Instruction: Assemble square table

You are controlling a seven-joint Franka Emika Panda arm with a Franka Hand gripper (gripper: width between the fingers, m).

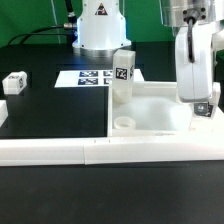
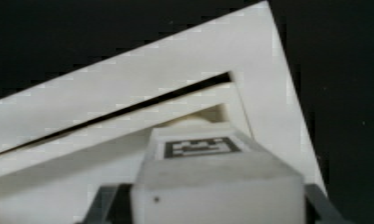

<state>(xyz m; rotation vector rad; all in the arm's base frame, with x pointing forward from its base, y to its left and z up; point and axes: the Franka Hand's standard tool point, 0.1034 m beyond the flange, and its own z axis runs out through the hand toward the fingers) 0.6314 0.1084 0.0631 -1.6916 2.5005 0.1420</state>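
Observation:
The square tabletop lies rim up against the front wall. One white leg post with a tag stands upright at its far corner on the exterior view's left. A round corner hole shows nearer the front. My gripper is over the tabletop's right side, shut on another tagged leg post held between the dark fingers. In the wrist view the tabletop's corner and rim lie beyond the held leg. Whether the leg touches the slab I cannot tell.
A loose tagged leg post lies on the black table at the exterior view's left, with another white part at the edge. The marker board lies before the robot base. The low white border wall runs along the front.

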